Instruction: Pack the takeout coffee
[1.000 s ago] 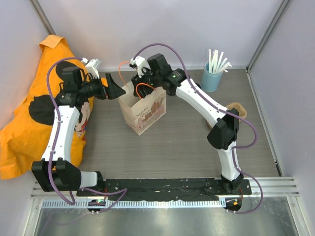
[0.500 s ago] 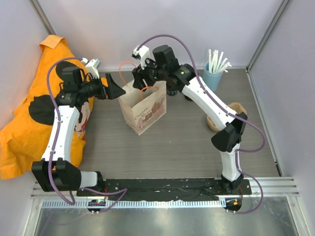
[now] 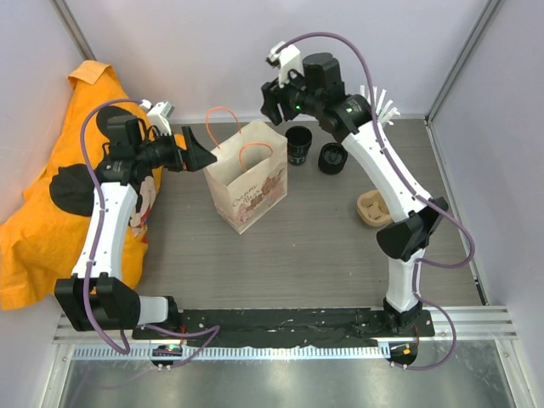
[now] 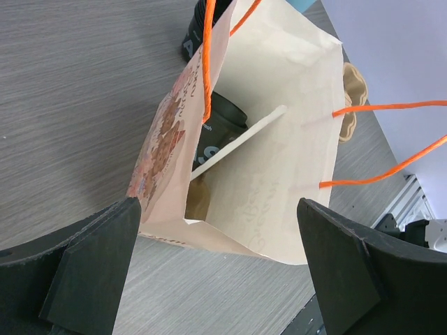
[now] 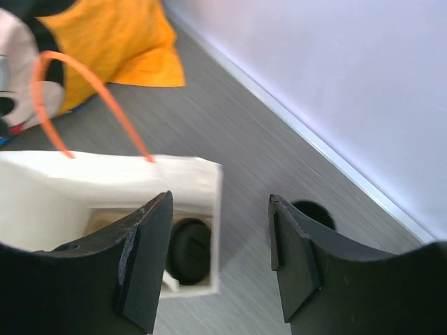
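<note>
A black takeout coffee with a lid stands at the bottom of the open paper bag, beside a white stick. It shows as a dark cup in the left wrist view. My right gripper hangs open and empty above the bag's far right corner. My left gripper is wide open at the bag's left top edge, gripping nothing. Two more black cups stand on the table behind the bag.
A tan pulp cup tray lies to the right of the bag. An orange garment covers the table's left side. White straws stick up behind my right arm at the back right.
My right gripper has risen out of the bag and drawn back to the right, its jaws wider, leaving a black cup inside. The left arm has not moved.
</note>
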